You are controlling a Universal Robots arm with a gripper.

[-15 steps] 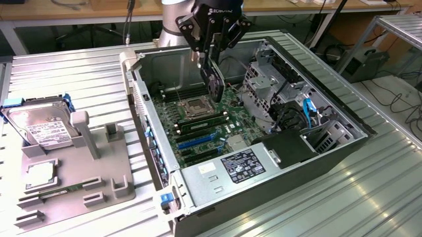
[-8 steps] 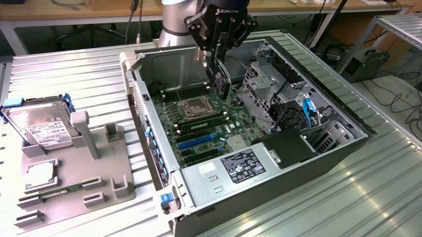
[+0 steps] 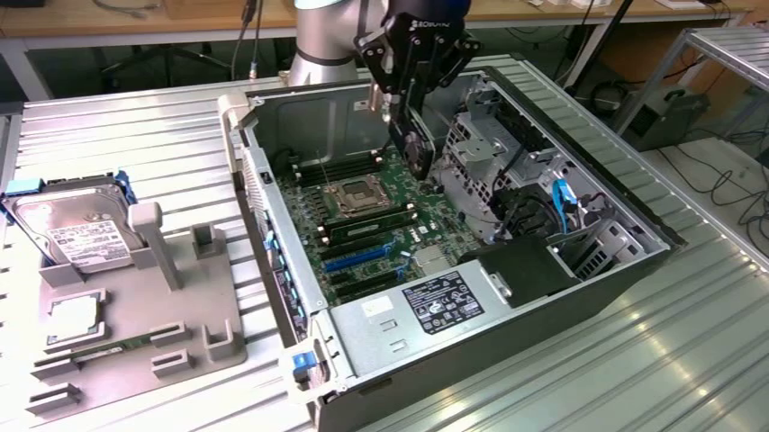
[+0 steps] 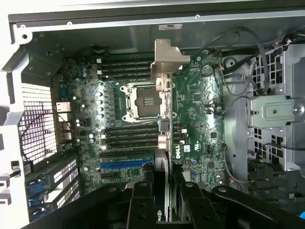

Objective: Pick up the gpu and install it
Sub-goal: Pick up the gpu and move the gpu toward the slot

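Observation:
My gripper [image 3: 404, 94] hangs over the open computer case [image 3: 625, 211], shut on the gpu [image 3: 416, 144]. The thin dark card hangs on edge below the fingers, held above the motherboard [image 3: 366, 229] near the processor socket [image 3: 357, 194]. In the wrist view the gpu [image 4: 167, 62] appears edge-on, its silvery end bracket farthest from the camera, with my gripper [image 4: 164, 202] clamped on either side of it. The blue expansion slot [image 4: 125, 163] lies on the board apart from the card.
At the exterior view's left, a grey fixture plate [image 3: 180, 315] holds a silver hard drive [image 3: 72, 232], a processor chip [image 3: 72, 317] and a green memory stick [image 3: 114, 346]. Inside the case are a drive cage [image 3: 481, 153], cables [image 3: 559, 202] and a labelled power supply [image 3: 438, 301].

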